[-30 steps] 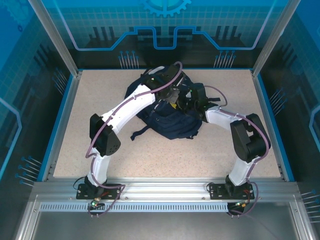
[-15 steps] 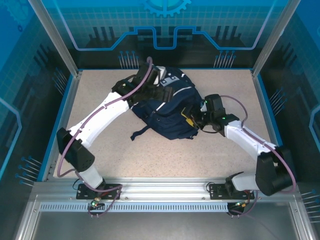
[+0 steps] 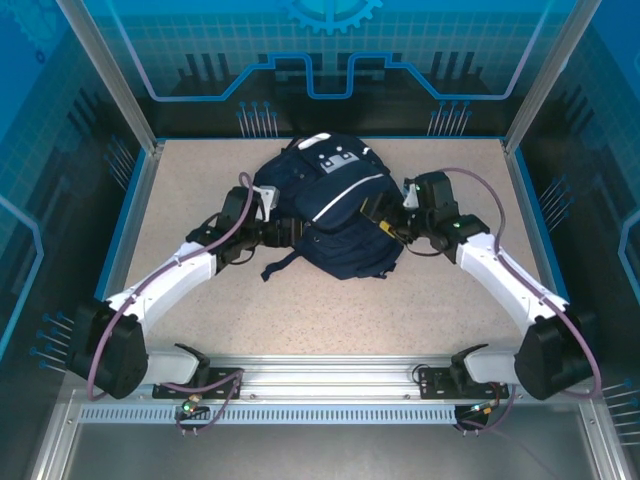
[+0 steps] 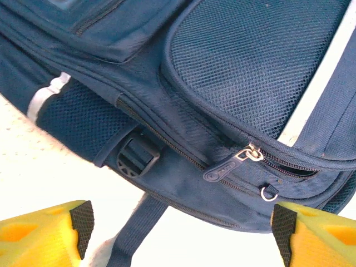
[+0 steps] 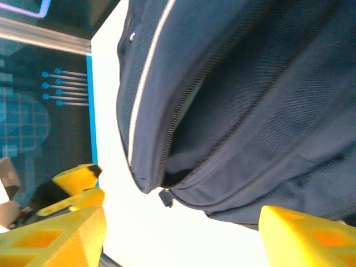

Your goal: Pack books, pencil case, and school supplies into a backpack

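Robot arms reach in from both sides of the table (image 3: 200,180). The left gripper (image 4: 182,219) is wide open. Its two yellow fingers (image 4: 50,228) stand far apart and there is nothing between them. It sits low, just beside the left side of the backpack (image 3: 335,215). The right gripper (image 5: 178,228) is wide open too and holds nothing. It is close to the right side of the bag.

The backpack lies in the middle of the table, a bit to the far side. It looks puffy and full. I cannot see inside it, so I can only guess that the books and the pencil case are in there. If so, the packing is nearly done.

What may be left is the zip. Near the zip puller (image 4: 222,167) there is a small gap (image 4: 289,169), and the right wrist view shows an opening (image 5: 178,178) along a zip line as well. Someone might want those pulled closed.

The bag is dark blue cloth with a thin white stripe (image 3: 350,190) and a light grey patch (image 3: 335,160) at its far end. It has net pockets, a black buckle (image 4: 133,158), and a dark strap (image 3: 280,268) trailing out on the near side.
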Controlling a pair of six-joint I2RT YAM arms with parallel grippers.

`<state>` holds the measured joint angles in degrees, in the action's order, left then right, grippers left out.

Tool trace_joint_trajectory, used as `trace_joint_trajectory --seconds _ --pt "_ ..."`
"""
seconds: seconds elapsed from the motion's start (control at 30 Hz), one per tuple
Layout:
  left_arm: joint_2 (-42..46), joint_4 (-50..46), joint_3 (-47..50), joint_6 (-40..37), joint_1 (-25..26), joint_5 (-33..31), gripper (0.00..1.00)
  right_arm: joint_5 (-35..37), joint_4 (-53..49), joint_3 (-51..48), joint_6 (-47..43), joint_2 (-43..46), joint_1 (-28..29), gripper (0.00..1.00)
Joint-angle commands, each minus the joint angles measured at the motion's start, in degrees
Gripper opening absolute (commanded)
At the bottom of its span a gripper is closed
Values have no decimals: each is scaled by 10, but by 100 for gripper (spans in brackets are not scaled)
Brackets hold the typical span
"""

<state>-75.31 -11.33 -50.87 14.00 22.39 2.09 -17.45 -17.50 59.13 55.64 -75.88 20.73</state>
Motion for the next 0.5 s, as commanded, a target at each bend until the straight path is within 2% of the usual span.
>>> trace_joint_trajectory --seconds 0.0,0.13,0.27,0.33,0.47 --pt "9 121 36 15 -2 21 83 -49 14 47 -13 -44 31 73" --pt "-19 147 48 6 -3 42 80 -15 -9 86 -5 -85 55 71" --pt "-41 178 54 -26 -3 102 75 -7 0 90 10 -113 53 66" --pt "-53 184 48 -46 -3 131 71 -7 -2 96 14 -124 52 62" --pt "-82 170 29 -81 -2 150 59 9 -12 100 18 -137 49 49"
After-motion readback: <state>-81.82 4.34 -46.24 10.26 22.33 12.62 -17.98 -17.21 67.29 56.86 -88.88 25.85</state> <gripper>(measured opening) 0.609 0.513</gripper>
